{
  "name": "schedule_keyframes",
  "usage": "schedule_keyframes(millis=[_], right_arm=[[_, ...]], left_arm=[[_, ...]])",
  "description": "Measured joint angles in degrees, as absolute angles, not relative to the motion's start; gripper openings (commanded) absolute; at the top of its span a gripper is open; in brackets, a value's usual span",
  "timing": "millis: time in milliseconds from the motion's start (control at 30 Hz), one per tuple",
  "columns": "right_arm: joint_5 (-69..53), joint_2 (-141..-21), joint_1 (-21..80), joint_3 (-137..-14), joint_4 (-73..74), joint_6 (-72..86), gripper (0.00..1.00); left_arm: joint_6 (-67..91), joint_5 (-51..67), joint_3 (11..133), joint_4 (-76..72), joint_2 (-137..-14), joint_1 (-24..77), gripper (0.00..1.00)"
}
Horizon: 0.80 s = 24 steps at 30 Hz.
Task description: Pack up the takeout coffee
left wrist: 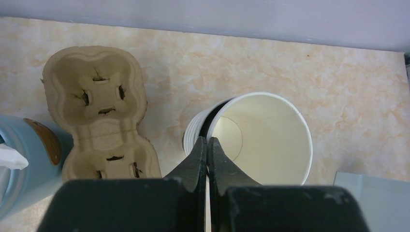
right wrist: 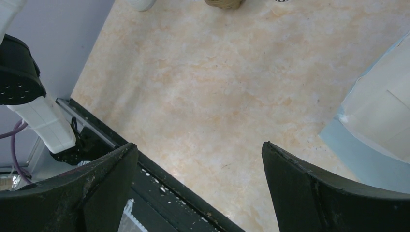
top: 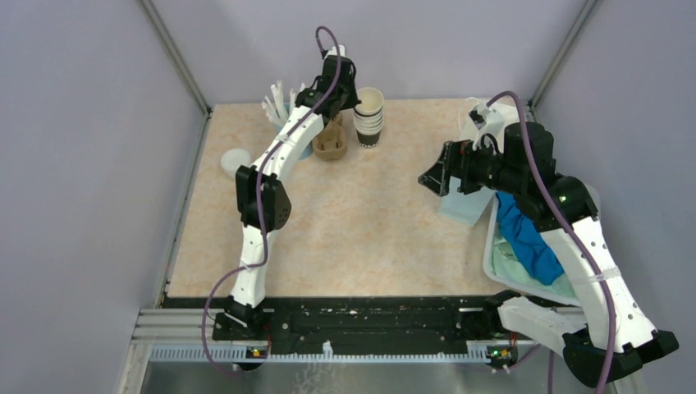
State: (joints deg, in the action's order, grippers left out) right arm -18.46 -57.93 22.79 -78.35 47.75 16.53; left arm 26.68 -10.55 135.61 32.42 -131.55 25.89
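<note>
Left gripper (left wrist: 207,143) closed at cup stack (left wrist: 270,140) rim.

**Rims and Edges Out of Sight**

In the left wrist view the left hand (left wrist: 207,141) covers the near rim of the stack of paper cups (left wrist: 261,135), so a grip on its wall cannot be told. The blue cup (left wrist: 21,164) runs off the left edge. From above, the right arm (top: 574,238) hides much of the tray (top: 488,254). The cardboard carrier (right wrist: 223,3) is cut by the right wrist view's top edge.
</note>
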Motion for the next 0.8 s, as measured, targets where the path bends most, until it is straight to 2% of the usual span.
schedule_keyframes(millis=[467,800], right_arm=[[-18.5,-57.9,22.8,-78.3,47.5,16.7,0.99],[-18.0,-57.9,22.8,-78.3,47.5,17.2,0.99]], left_arm=[[26.4,-10.4,137.8,30.0,-129.4,25.9,0.00],[25.0,-8.1,134.7,33.1,-116.2,25.9,0.00]])
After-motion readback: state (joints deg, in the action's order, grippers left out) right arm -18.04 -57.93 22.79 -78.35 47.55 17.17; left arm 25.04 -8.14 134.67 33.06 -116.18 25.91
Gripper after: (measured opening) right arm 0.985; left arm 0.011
